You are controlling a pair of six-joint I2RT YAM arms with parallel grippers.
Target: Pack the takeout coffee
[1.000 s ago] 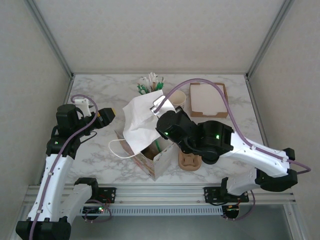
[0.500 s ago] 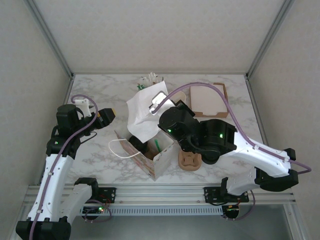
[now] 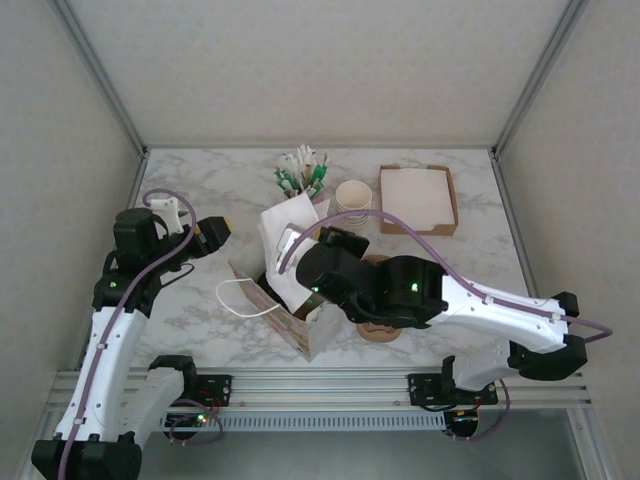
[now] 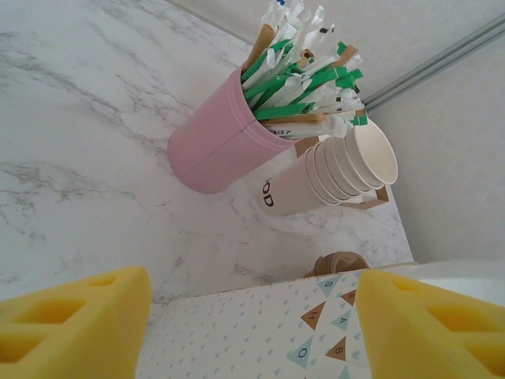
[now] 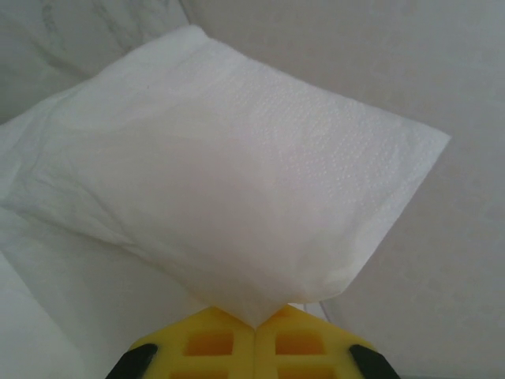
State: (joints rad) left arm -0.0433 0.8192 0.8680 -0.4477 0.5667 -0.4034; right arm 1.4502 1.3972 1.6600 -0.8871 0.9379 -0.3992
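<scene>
White marble-look bench (image 3: pixel 200 180) inside a plain grey-walled booth with metal rails up the corners. Along the back there's a pink cup stuffed with green-and-white wrapped stirrers (image 3: pixel 300 175). A stack of cream lidless paper cups (image 3: pixel 352 197) sits just to its right, and a flat brown cardboard tray of white napkins (image 3: pixel 418 198) further right again. Closer to the arms stands a white paper bag with a little triangle bunting print and a white loop handle (image 3: pixel 315 325), mouth open upward. Just right of it is a brown cardboard cup carrier (image 3: pixel 380 327), mostly tucked under the right arm.

The right fingers (image 5: pixel 254 335) are squeezed tight together on the corner of a white paper napkin (image 5: pixel 237 197). From above, that napkin stands over the bag's mouth with its lower end down inside.

The left fingers (image 3: pixel 217 233) are spread wide with nothing between them, off to the left of the bag and not touching it. Their wrist view looks across the bag's printed side toward the pink cup and the cream cups.

As for the small dark takeout coffee cup (image 3: pixel 268 284), there's a dark rounded shape inside the bag, just left of the napkin. I think that's it, but it's too shadowed to be sure.
</scene>
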